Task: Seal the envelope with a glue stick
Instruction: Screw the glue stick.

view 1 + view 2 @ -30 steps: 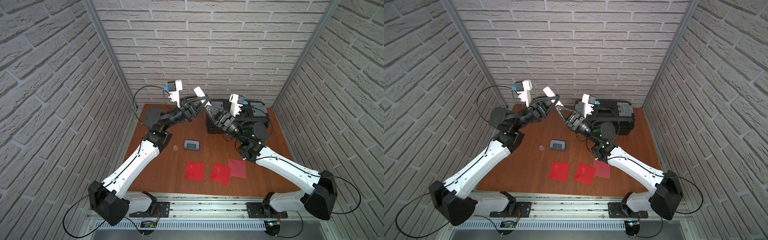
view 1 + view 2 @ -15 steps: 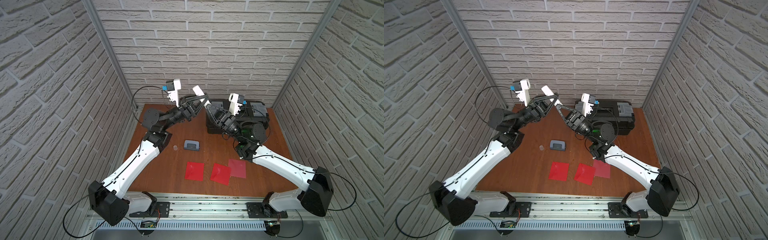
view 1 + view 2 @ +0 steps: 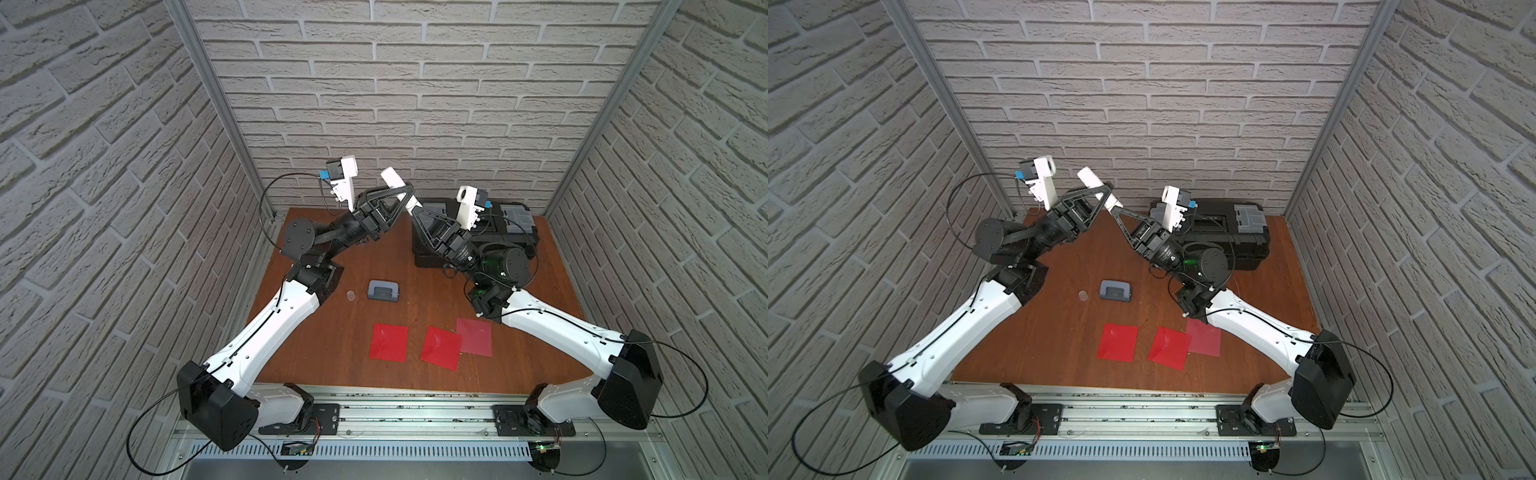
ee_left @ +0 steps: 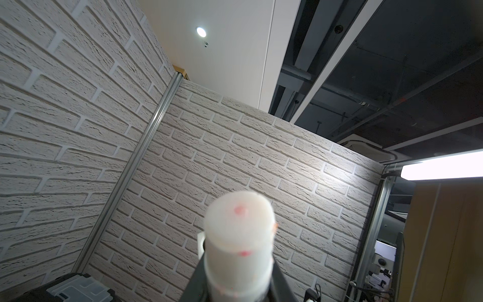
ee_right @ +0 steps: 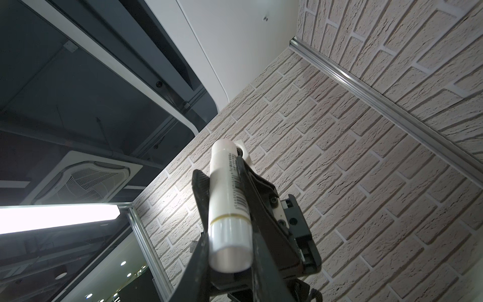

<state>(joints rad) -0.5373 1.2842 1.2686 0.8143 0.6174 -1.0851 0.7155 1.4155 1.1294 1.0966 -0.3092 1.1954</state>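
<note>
The white glue stick [image 3: 392, 180] [image 3: 1090, 178] is held high above the back of the table, tilted, between both arms. My left gripper [image 3: 400, 195] [image 3: 1101, 194] is shut on its body. My right gripper [image 3: 415, 207] [image 3: 1115, 208] is shut on its lower end. In the left wrist view the glue stick [image 4: 239, 235] shows an uncapped tip with red specks. In the right wrist view the glue stick [image 5: 227, 183] shows its barcode, its end cap pinched in my right gripper [image 5: 230, 245]. Three red envelopes [image 3: 388, 340] [image 3: 1118, 341] lie flat near the table's front.
A small translucent cap [image 3: 351, 295] [image 3: 1083, 294] lies on the table beside the grey-blue hole punch [image 3: 383, 289] [image 3: 1115, 291]. A black toolbox [image 3: 511, 224] [image 3: 1237, 232] stands at the back right, under the right arm. Brick walls enclose three sides.
My right gripper has closed on the glue stick's lower end. Both arms shifted only slightly; the left grip is unchanged.
</note>
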